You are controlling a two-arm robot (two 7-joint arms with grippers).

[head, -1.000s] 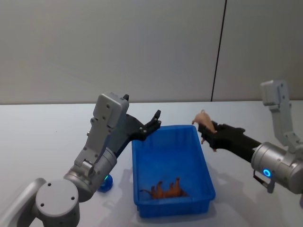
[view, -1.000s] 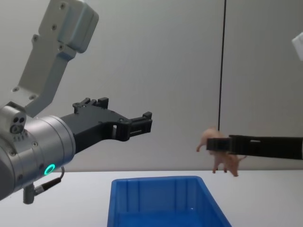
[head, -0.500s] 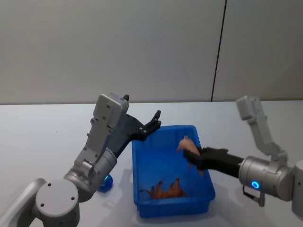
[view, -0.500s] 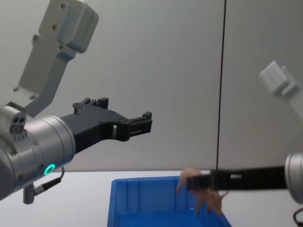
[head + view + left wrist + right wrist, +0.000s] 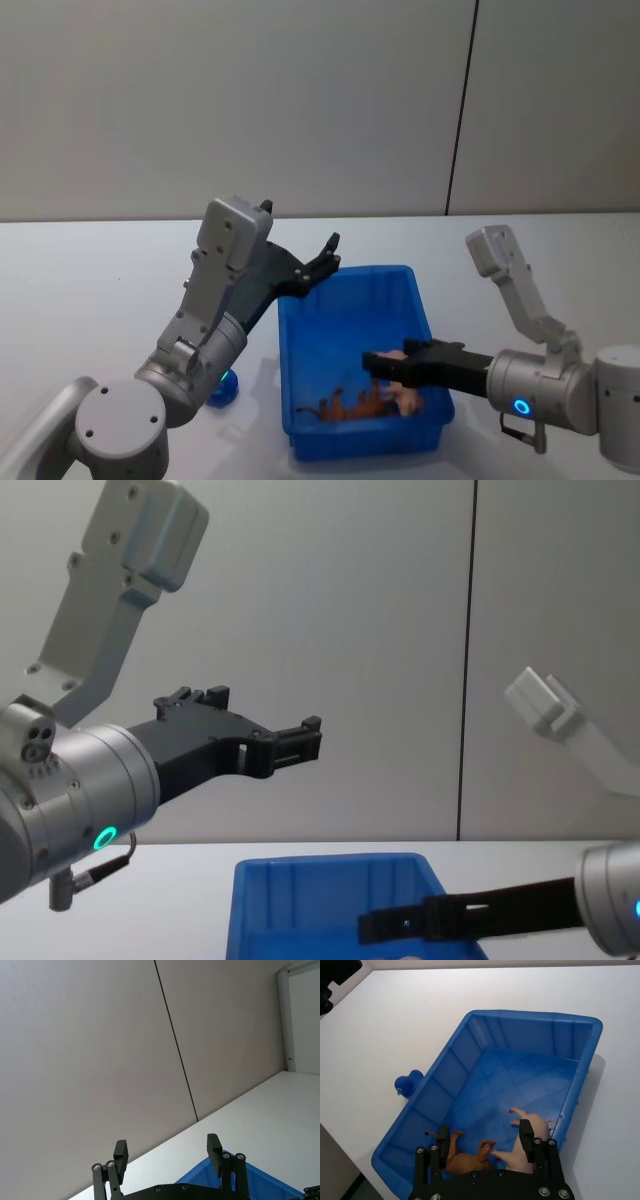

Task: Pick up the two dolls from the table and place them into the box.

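The head view looks down across the white bench (image 5: pixel 80 270) onto the bright blue rectangular plastic bin (image 5: pixel 345 325); the chest view meets it low and level. The right wrist view peers closely in, the left up at the grey wall (image 5: pixel 100 1060)

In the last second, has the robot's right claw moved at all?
Yes. The right gripper has come down from beside the box's far right corner into the box, near its front wall, above the pink doll.

Box (image 5: pixel 350 293): bright blue, ribbed inside, open-topped, standing on the white table (image 5: pixel 90 270).
Brown doll (image 5: pixel 350 404): lying on the box floor, near end.
Pink doll (image 5: pixel 409 399): lying just beside it, close to the box's right wall.
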